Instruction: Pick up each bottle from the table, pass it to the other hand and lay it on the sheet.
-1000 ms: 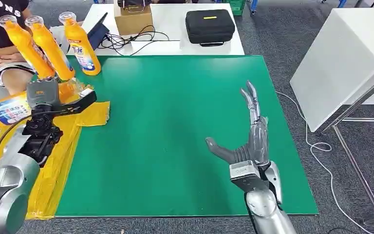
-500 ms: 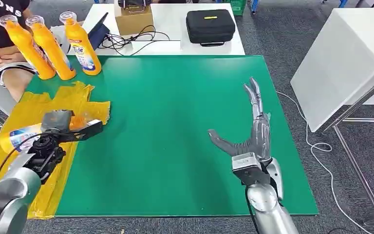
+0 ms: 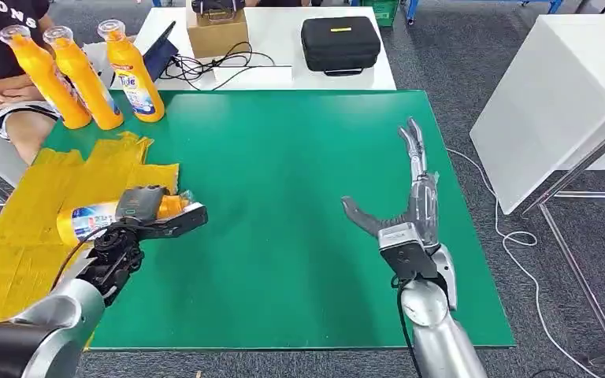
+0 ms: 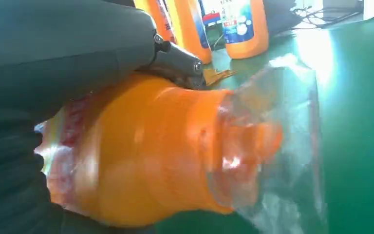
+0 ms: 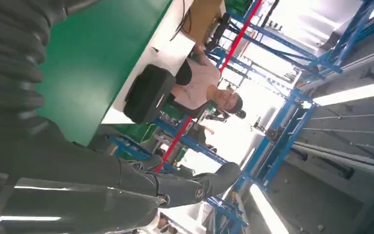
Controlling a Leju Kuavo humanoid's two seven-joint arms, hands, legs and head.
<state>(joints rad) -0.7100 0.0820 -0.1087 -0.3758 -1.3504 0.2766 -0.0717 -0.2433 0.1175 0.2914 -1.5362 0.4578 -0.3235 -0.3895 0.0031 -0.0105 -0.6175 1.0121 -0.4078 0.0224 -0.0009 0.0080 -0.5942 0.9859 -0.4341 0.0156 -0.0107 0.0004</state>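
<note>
My left hand (image 3: 143,211) grips an orange detergent bottle (image 3: 87,218) lying on its side, low over the near right edge of the yellow sheet (image 3: 31,213), its clear cap pointing at the green mat (image 3: 283,181). In the left wrist view the orange bottle (image 4: 146,151) and its clear cap lie against my left hand (image 4: 53,53). Three more orange bottles (image 3: 87,79) stand upright at the mat's back left corner. My right hand (image 3: 411,211) hovers over the mat's right side, fingers straight, thumb spread, holding nothing; the right hand (image 5: 78,180) also shows in its wrist view.
A person (image 3: 0,47) sits beyond the table's back left corner. A white table behind holds a black case (image 3: 339,43), a cardboard box (image 3: 215,27) and cables. Another white table (image 3: 559,94) stands to the right, with a cable on the floor.
My left hand has carried the bottle down and to the right, from the sheet's far left to its right edge. My right hand has drifted slightly forward, still open.
</note>
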